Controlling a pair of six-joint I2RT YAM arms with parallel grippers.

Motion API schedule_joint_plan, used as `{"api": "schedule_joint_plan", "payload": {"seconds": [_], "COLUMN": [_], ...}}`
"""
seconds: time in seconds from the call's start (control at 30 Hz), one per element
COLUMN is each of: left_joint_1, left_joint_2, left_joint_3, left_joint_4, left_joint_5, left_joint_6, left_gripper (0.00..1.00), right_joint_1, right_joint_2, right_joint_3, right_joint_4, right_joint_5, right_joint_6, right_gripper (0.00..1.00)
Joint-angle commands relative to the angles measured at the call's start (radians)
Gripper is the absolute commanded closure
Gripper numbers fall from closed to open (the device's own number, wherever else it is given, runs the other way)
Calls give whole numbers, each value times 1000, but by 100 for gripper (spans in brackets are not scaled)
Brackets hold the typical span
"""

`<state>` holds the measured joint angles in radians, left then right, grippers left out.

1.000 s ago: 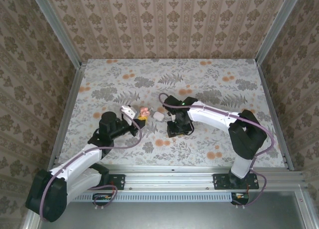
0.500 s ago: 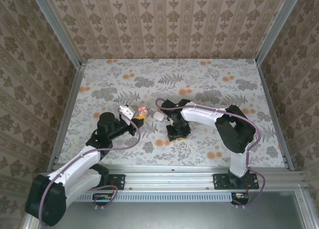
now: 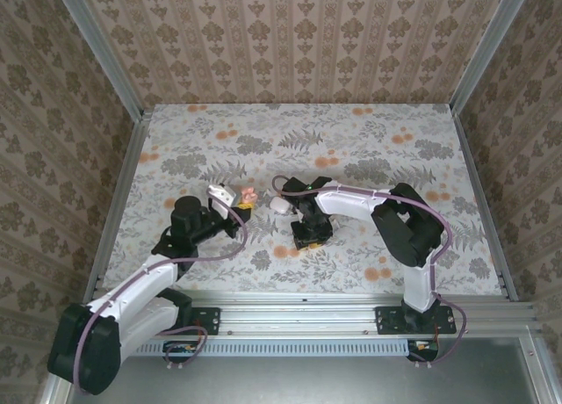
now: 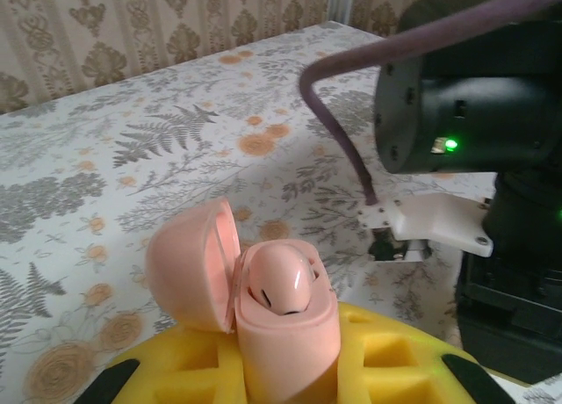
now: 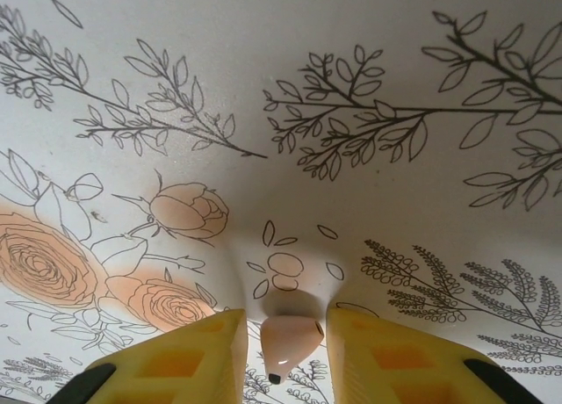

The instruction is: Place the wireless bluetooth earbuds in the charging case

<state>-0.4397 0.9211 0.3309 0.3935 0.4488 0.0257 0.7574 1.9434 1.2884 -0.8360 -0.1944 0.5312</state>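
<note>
The charging case (image 4: pixel 285 334) is pink here, not white. Its lid (image 4: pixel 189 263) stands open and one pink earbud (image 4: pixel 281 281) sits inside. My left gripper (image 4: pixel 281 373) is shut on the case, with its yellow pads (image 4: pixel 395 360) on both sides. From above, the case (image 3: pixel 251 194) is held well above the table, left of centre. My right gripper (image 5: pixel 285 351) points down at the table (image 5: pixel 290 88) with its jaws either side of a second pink earbud (image 5: pixel 290 338). Its yellow pads (image 5: pixel 189 356) leave narrow gaps to that earbud. From above, the right gripper (image 3: pixel 307 235) stands right of the case.
The floral table (image 3: pixel 369 149) is walled by patterned panels on three sides. The right arm's black wrist (image 4: pixel 465 97) with its purple cable (image 4: pixel 342 123) stands close on the right of the held case. Open table top lies behind and to both sides.
The right gripper has moved down towards the table, and its jaws have narrowed around the earbud. The left gripper with the case has drifted a little left.
</note>
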Motion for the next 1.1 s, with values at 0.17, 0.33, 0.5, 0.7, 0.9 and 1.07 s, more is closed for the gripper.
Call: {"api": "schedule_joint_plan", "payload": {"seconds": [0.17, 0.33, 0.5, 0.7, 0.9, 1.07], "left_joint_1": [12, 13, 10, -8, -84, -111], "left_joint_2": [8, 49, 115, 218, 341, 410], "left_joint_3": [10, 14, 16, 41, 67, 113], "left_joint_4": [33, 60, 124, 159, 232, 226], "left_joint_5": [27, 48, 74, 92, 87, 130], "left_joint_6": [-8, -21, -34, -27, -22, 4], "left_gripper": [86, 86, 87, 87, 89, 89], "right_joint_1": [12, 11, 9, 0, -12, -16], "right_joint_2": [-28, -88, -187, -327, -461, -540], "right_joint_3": [-56, -99, -176, -311, -424, -454], "right_joint_4": [13, 93, 216, 413, 578, 650], "right_joint_5": [46, 64, 116, 176, 209, 219], "right_joint_6": [43, 89, 140, 206, 221, 211], "right_gripper": [76, 79, 80, 81, 80, 80]}}
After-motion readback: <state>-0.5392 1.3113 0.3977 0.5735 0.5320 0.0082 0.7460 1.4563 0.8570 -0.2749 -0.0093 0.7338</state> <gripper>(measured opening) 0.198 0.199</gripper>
